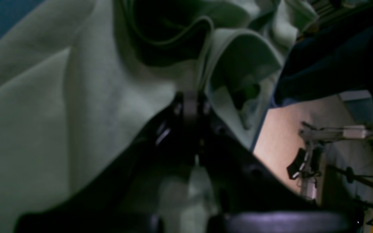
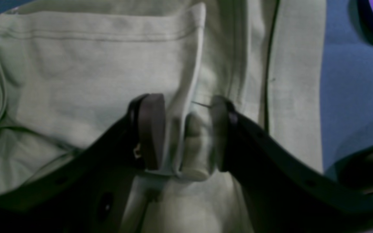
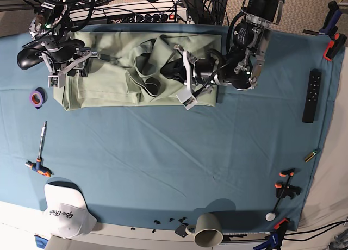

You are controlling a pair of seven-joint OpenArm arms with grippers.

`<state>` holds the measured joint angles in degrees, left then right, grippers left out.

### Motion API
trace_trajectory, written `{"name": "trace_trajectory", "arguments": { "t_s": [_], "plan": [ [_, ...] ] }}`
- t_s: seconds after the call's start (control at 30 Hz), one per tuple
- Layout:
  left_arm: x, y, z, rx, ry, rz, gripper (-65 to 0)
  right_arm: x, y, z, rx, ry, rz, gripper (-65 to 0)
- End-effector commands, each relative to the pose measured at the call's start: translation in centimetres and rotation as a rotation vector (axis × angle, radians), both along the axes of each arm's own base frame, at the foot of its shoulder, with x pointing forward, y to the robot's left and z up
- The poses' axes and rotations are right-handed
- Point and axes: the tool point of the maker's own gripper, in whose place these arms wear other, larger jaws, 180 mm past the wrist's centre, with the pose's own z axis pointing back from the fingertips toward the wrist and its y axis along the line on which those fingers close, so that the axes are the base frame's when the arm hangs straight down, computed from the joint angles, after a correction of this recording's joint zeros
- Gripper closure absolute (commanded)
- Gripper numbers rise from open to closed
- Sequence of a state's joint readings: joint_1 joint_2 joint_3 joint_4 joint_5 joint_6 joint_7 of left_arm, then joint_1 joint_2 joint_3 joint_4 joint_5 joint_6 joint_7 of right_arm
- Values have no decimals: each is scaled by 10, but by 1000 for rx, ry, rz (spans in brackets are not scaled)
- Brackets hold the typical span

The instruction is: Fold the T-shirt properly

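Note:
The pale green T-shirt [image 3: 109, 87] lies bunched along the far side of the blue table cloth [image 3: 163, 163], its middle rumpled into raised folds. My left gripper [image 1: 189, 102] is shut on a pinch of its fabric [image 1: 60, 113], with loose folds hanging around the fingers. At the shirt's left end, my right gripper [image 2: 186, 129] is part open over the cloth, holding nothing. The bunched cloth lies loose beneath the open gap between its two pads [image 2: 151, 129]. In the base view this gripper [image 3: 81, 60] sits at the shirt's upper left corner.
A purple tape roll [image 3: 36, 98] lies just left of the shirt. A screwdriver [image 3: 41, 152] and a white cap [image 3: 65, 209] are at the near left. A grey cup [image 3: 208, 230] stands at the front edge. A black remote [image 3: 311, 95] and clamps [image 3: 286, 190] are on the right.

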<state>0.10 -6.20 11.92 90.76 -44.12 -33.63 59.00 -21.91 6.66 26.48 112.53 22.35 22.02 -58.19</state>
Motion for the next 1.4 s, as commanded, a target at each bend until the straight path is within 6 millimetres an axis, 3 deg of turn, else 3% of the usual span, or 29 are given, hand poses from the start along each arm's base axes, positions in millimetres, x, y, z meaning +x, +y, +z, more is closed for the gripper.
{"name": "trace_trajectory", "arguments": {
  "t_s": [0.0,0.2,0.43,0.6,0.87,0.93,1.03,1.2,1.3,1.37],
  "plan": [
    [10,-5,15,-44,-40,14,0,7,-3,12,-16,-48,6,-245],
    [-5,-21,10,-17,-41,-48,0,8,-3,12,-16,-55,6,-245],
    [-39,-62,5,17,-57,-166,0,9,-3,13,-17,-59,6,-245],
    [-45,-82,17,-31,-72,-187,0,9,-3,13,-17,-59,6,-245],
    [-30,-74,20,-25,-98,-162,0,8,-9,13,-56,-55,2,-245],
    [-24,-69,19,-20,-96,-141,0,7,-18,12,-115,-23,-2,-261],
    [-17,-59,16,-6,-95,-115,0,9,-38,18,-220,9,-5,-341],
    [-18,-43,3,43,-91,-116,0,20,-84,49,-346,-42,-102,-357],
    [-22,-37,-3,60,-88,-124,0,22,-100,63,-297,-74,-143,-357],
    [-26,-35,-5,62,-90,-139,0,22,-101,61,-206,-89,-144,-357]
  ]
}}
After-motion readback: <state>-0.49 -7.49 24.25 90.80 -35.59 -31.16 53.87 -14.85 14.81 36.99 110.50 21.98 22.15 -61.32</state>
